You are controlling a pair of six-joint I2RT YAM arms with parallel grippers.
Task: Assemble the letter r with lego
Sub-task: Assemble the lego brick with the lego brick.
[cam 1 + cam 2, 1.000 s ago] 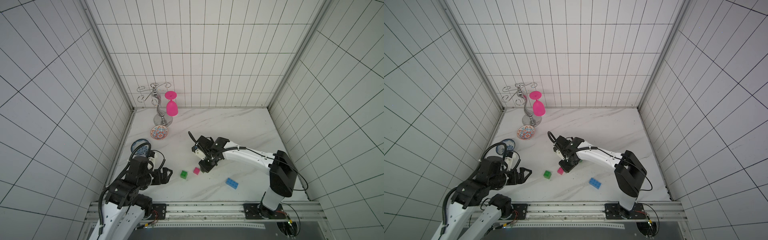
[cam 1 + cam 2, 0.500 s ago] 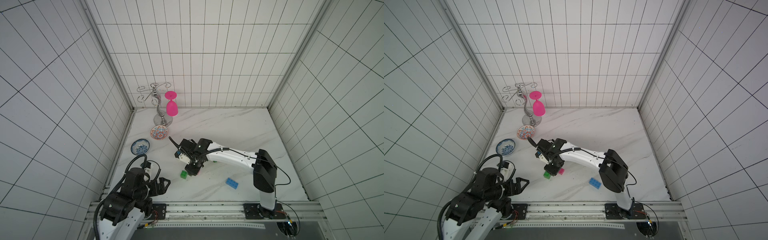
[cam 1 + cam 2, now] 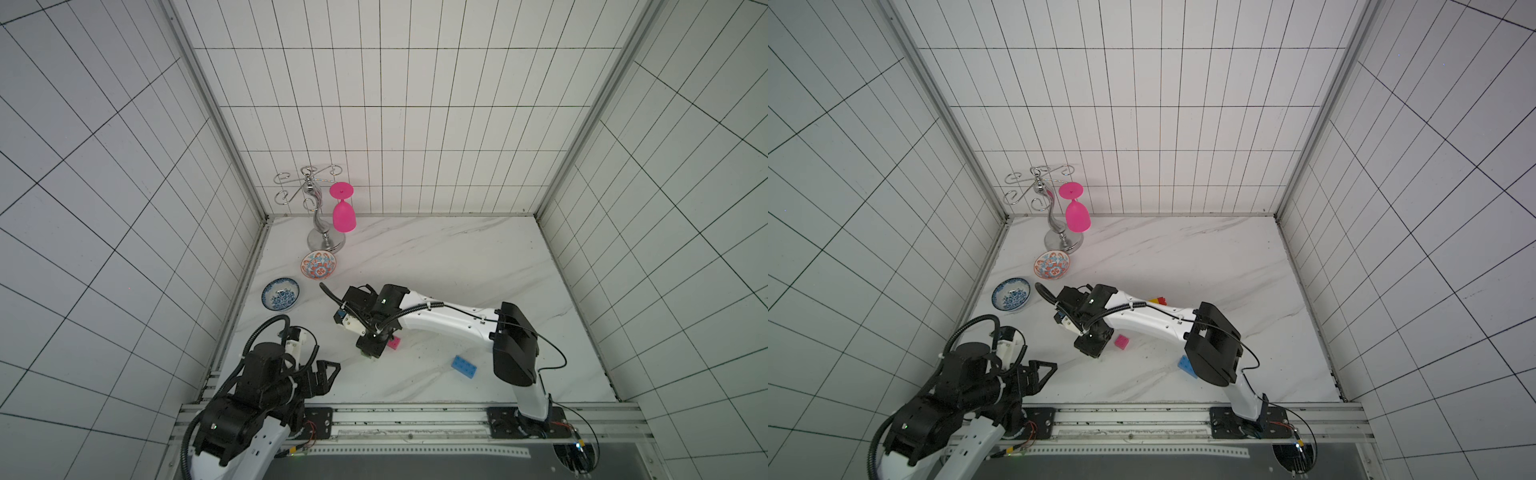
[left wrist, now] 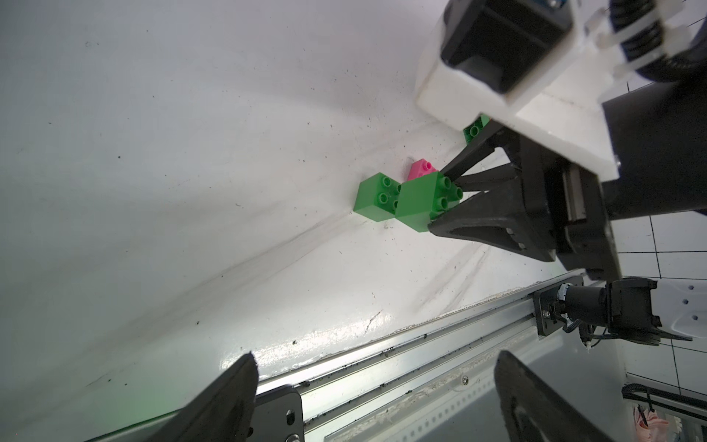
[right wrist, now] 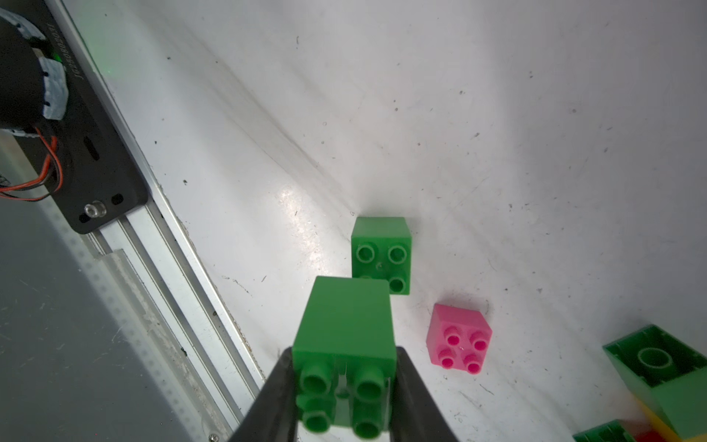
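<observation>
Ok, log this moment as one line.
right tool: shut on held green cube | left tool: open, empty | loose green cube: on table, next to pink cube | blue brick: on table, apart

Glossy white marble-look tabletop point(image 5: 497, 114), faintly veined grey, scuffed and speckled with dark grit. The held green cube point(image 5: 346, 325), the green cube point(image 5: 382, 235) just beside the pink cube point(image 5: 459, 336), and the pink cube itself are smooth moulded plastic with a soft sheen. The right gripper point(image 5: 345, 359) has matt black plastic fingers point(image 5: 267, 405). Well apart from the pink cube runs a brushed metal rail point(image 5: 183, 245).
</observation>
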